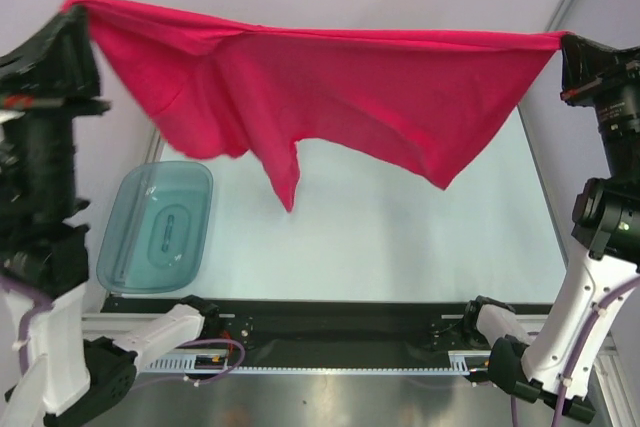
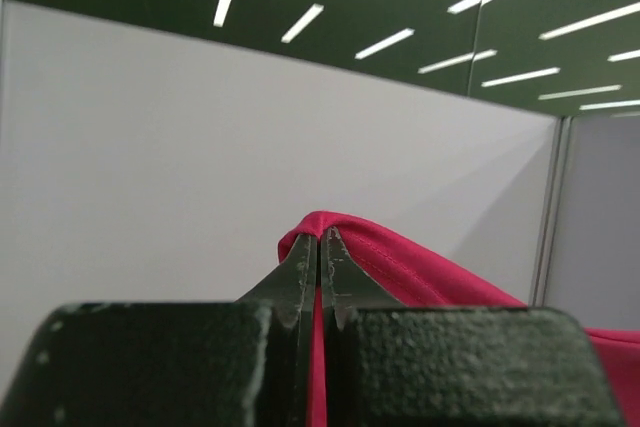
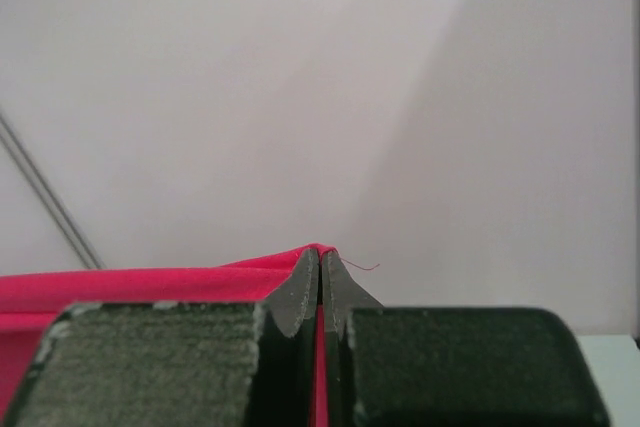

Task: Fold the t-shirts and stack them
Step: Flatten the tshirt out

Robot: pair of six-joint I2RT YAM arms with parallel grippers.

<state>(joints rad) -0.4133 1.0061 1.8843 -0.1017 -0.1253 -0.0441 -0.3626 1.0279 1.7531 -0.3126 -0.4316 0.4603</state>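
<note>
A crimson-red t-shirt [image 1: 330, 97] hangs stretched in the air high above the table, its top edge taut from left to right and its lower folds drooping to a point near the middle. My left gripper [image 1: 75, 9] is shut on its left corner, and the red cloth [image 2: 420, 272] bulges over the pinched jaws of that gripper [image 2: 319, 242]. On the other side my right gripper [image 1: 565, 42] is shut on the right corner, with the cloth [image 3: 130, 282] running off to the left of its jaws [image 3: 320, 257]. No paler t-shirt shows.
A translucent teal plastic tub [image 1: 158, 227] lies on the pale table [image 1: 400, 247] at the near left, below the hanging cloth. The two arm bases stand along the dark near edge [image 1: 340, 322]. White walls close the back and sides.
</note>
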